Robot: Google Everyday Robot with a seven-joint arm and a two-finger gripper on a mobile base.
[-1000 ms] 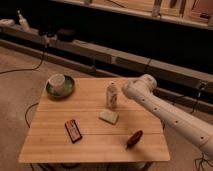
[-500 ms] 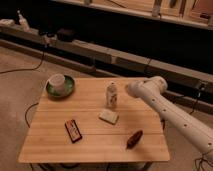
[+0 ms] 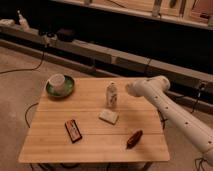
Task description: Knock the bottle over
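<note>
A wooden table (image 3: 95,142) stands on a carpeted floor, with a dark shelf unit running behind it. The bottle (image 3: 112,94) stands upright a little behind the middle of the tabletop, toward the far edge. It is small and pale, with a label and a narrow neck.

The robot's white arm (image 3: 172,112) reaches in from the right, crossing the table's right edge. Its rounded end sits just to the right of the bottle, at about the height of the bottle's top. The gripper (image 3: 129,89) is at that end, close to the bottle, but a thin gap seems to separate them; contact cannot be confirmed.

4 other things lie on the table. A green plate (image 3: 60,87) sits in the far left corner with a white cup (image 3: 57,81) on it. A pale sponge (image 3: 109,116) lies just in front of the bottle, near it but apart. A dark flat packet (image 3: 73,130) lies toward the front left. A brown oblong thing (image 3: 134,139) lies near the front right edge, well apart from the bottle.

A cable (image 3: 22,68) trails across the floor to the left of the table.
</note>
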